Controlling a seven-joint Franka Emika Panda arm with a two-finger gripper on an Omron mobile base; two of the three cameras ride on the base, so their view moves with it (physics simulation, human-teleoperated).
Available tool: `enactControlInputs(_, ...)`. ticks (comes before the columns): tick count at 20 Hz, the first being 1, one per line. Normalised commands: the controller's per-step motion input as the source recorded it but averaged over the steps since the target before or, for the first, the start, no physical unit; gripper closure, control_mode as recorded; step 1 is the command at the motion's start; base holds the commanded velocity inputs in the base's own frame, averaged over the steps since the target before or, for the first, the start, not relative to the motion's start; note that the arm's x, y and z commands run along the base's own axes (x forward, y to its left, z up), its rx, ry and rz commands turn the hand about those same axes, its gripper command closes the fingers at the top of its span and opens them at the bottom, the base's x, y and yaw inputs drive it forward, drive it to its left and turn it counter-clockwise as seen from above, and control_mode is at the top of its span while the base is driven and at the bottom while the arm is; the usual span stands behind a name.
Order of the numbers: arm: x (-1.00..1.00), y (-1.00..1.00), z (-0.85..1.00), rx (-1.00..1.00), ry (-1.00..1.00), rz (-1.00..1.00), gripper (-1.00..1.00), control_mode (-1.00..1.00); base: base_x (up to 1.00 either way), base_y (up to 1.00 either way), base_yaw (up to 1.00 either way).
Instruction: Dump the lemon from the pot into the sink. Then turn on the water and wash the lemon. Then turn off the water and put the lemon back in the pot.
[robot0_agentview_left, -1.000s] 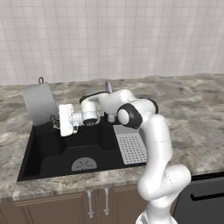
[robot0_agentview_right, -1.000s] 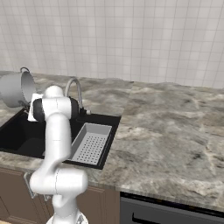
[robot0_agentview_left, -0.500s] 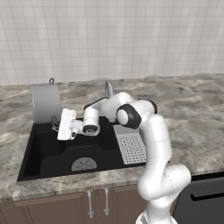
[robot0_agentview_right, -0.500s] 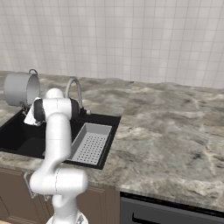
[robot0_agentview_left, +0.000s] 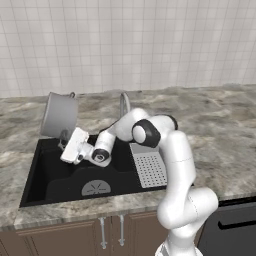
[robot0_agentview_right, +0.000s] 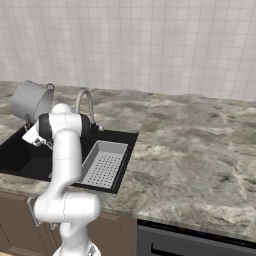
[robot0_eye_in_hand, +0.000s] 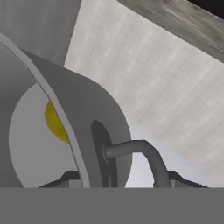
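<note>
The two-finger claw is pinching the rim of the wide grey metal pot, holding it tipped on its side above the black rectangular sink. The left base cam just shows the pot's outside. The hand cam looks inside, where the small bright yellow lemon sits against the pot's floor.
</note>
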Motion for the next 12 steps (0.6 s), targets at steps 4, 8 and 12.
enactControlInputs(4, 0.00, -0.08, 0.00, 0.16, 0.17, -0.08, 1.00, -1.00, 0.00, 0.00, 0.00)
enactControlInputs(8, 0.00, -0.16, 0.00, 0.13, 0.11, -0.07, 1.00, -1.00, 0.00, 0.00, 0.00)
enactControlInputs(12, 0.13, -0.26, 0.00, 0.13, 0.13, -0.07, 1.00, -1.00, 0.00, 0.00, 0.00)
